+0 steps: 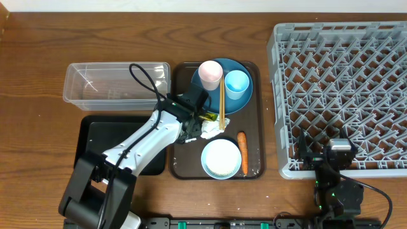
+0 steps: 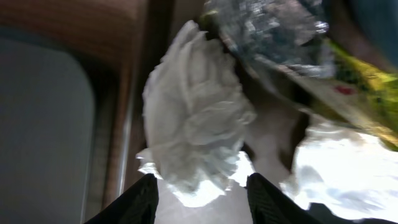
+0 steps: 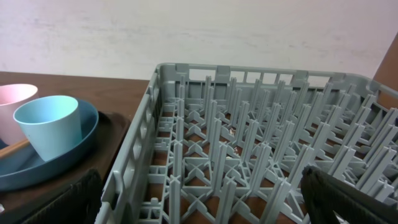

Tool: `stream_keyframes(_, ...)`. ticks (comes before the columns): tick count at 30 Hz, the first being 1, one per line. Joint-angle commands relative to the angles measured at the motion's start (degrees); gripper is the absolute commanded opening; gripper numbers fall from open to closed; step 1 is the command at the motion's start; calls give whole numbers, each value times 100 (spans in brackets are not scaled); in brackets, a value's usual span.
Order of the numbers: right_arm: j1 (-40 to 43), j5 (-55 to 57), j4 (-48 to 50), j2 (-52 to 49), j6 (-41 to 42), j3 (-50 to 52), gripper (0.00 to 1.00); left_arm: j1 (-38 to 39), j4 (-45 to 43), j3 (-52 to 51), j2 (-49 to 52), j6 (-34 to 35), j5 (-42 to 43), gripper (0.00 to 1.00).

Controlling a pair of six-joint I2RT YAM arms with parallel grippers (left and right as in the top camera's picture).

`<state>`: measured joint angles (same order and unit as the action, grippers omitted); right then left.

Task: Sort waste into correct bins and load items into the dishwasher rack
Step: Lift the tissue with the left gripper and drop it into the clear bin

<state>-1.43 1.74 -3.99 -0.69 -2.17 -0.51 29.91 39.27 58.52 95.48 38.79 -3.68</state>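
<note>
Nearest, at the table's front right corner, the right gripper [image 3: 205, 208] has its jaws spread wide and faces the grey dishwasher rack [image 1: 343, 95], which fills the right edge. The black tray [image 1: 95, 137] lies at the front left. On the brown serving tray [image 1: 187, 159] in the middle, the pale-blue bowl [image 1: 221, 159] sits at the near edge, with the carrot [image 1: 242, 162] just beside it on the right. At mid-tray the left gripper [image 2: 202, 202] points down, jaws parted on either side of a crumpled white tissue [image 2: 193, 124]; whether the pads touch it I cannot tell. The foil [image 2: 273, 31] and the yellow-green wrapper [image 2: 367, 81] lie just beyond. The chopsticks [image 1: 221, 105] reach onto the dark-blue plate [image 1: 235, 65] at the tray's far edge, which carries the pink cup [image 1: 210, 73] and the light-blue cup [image 1: 237, 84]. The clear tub [image 1: 114, 83] stands far left.
</note>
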Motion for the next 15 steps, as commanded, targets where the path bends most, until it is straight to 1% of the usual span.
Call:
stream_keyframes(1,-68,37,-7,28,-24,22,99,2,-90,-144,74,-13,-262,51)
stream_keyframes(3,-68,37,-7,28,-24,22,99,4,-221,-267,74,-13,-262,51)
stream_keyframes(5,-68,37,-7,28,-26,22,99,4,-291,-361,74,-11,-262,47)
stream_keyframes(7,-68,37,-7,28,-24,22,99,2,-306,-404,74,-11,-258,36)
stream_keyframes(9,-68,37,-7,28,-24,22,99,4,-317,-404,74,-11,-258,19)
stream_keyframes(10,-68,37,-7,28,-24,22,99,2,-341,-402,74,-11,-256,8)
stream_keyframes(11,-68,37,-7,28,-24,22,99,2,-345,-402,74,-11,-256,6)
stream_keyframes(15,-68,37,-7,28,-24,22,99,2,-297,-372,-2,-15,-236,6)
